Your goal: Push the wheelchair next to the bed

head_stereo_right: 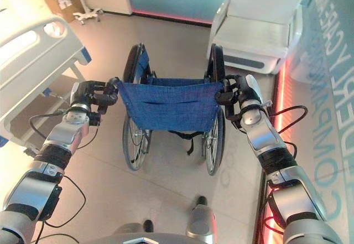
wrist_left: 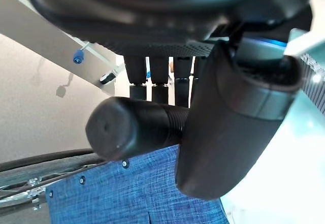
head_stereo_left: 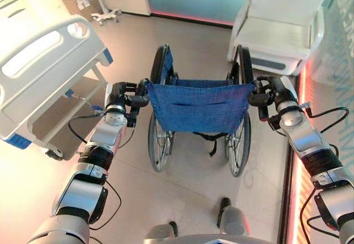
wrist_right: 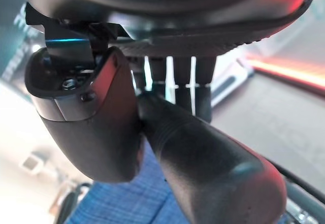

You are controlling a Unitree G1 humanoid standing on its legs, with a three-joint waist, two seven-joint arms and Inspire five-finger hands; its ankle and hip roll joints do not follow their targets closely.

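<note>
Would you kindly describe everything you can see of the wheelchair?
The wheelchair stands upright on the floor, its back toward the robot, between a bed on the left and a white armchair ahead on the right. It has a blue fabric backrest, a dark frame and two large spoked wheels with black tyres. Its black push handles are each gripped: the left robot hand holds one, the right robot hand the other.
</note>
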